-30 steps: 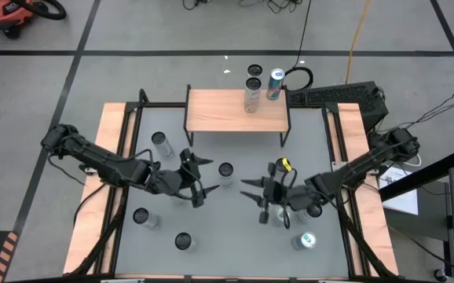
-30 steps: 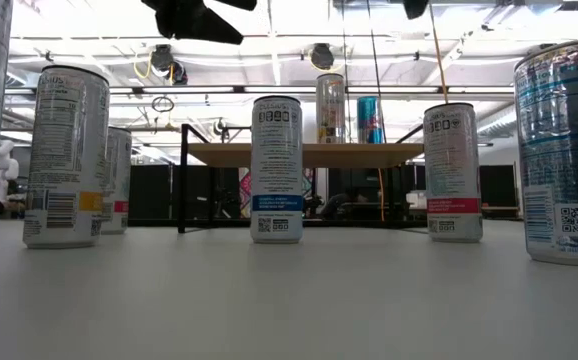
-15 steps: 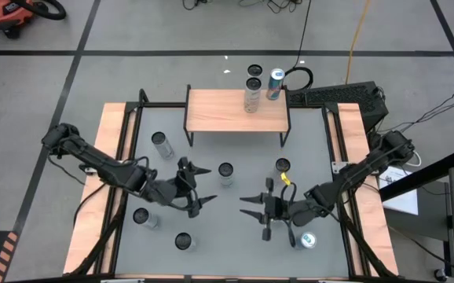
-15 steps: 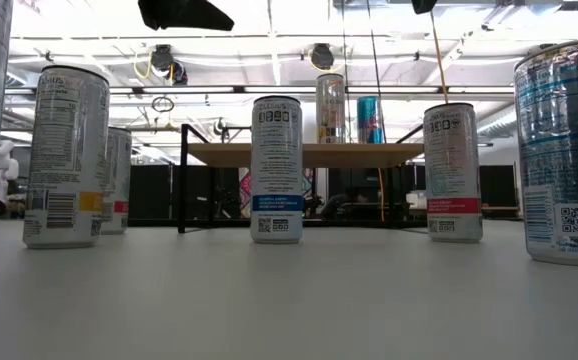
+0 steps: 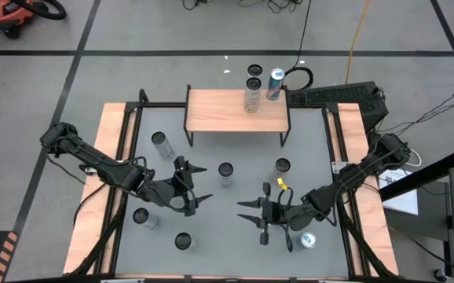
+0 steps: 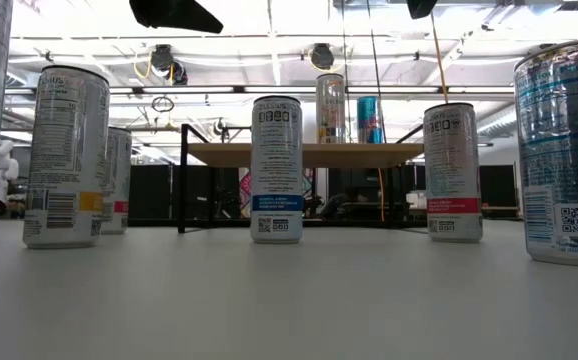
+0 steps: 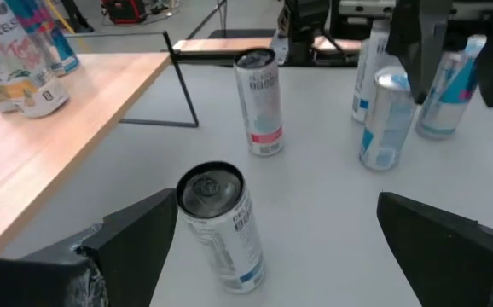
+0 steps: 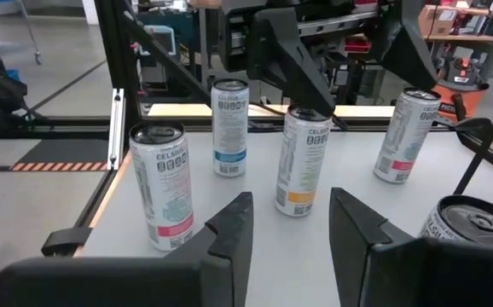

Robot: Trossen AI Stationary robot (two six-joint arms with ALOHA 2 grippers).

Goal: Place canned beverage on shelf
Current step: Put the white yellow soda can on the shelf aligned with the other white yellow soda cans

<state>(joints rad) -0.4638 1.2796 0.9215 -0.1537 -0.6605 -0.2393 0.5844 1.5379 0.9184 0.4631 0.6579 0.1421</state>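
Approach step: left end effector (image 5: pixel 196 183) wide open, right end effector (image 5: pixel 250 212) mostly closed, both empty, above worktop (image 5: pixel 235 236); nearest can (image 5: pixel 225 174) stands between them, shelf (image 5: pixel 219 118) beyond; next, likely close on can.

Grey table (image 5: pixel 235 236): nine cans, shelf (image 5: pixel 223 110) holding three cans.

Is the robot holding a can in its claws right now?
No. The left gripper is open and the right gripper is mostly closed, both empty, hovering above the grey table.
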